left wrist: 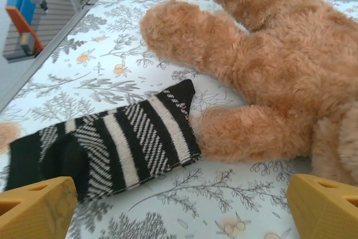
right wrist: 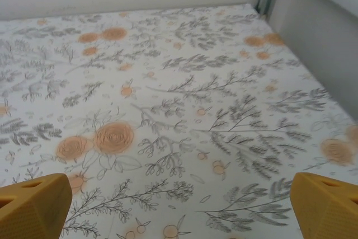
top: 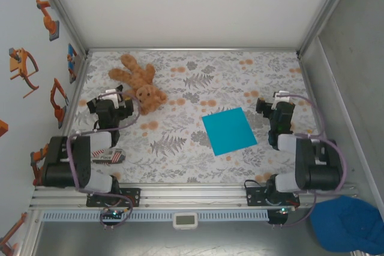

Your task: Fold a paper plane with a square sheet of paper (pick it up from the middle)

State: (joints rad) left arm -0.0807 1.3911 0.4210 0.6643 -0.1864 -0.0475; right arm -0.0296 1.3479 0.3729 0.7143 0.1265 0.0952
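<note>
The square sheet of paper (top: 228,130) is cyan-blue and lies flat and uncreased on the flowered table, right of centre; no paper plane is in view. To its right, about a hand's width away, my right gripper (top: 277,105) points toward the back wall. In the right wrist view the right gripper (right wrist: 179,211) is open over bare tablecloth, with its yellow fingertips (right wrist: 33,205) at the frame corners. My left gripper (top: 113,101) sits at the left beside the teddy. In the left wrist view the left gripper (left wrist: 179,211) is open with nothing between its fingers.
A tan teddy bear (top: 139,82) lies at the back left, close ahead of the left gripper. A black-and-white striped sock (left wrist: 112,138) lies against the teddy bear (left wrist: 279,65). A large dark blue cushion (top: 351,223) rests off the table at the near right. Walls enclose three sides of the table.
</note>
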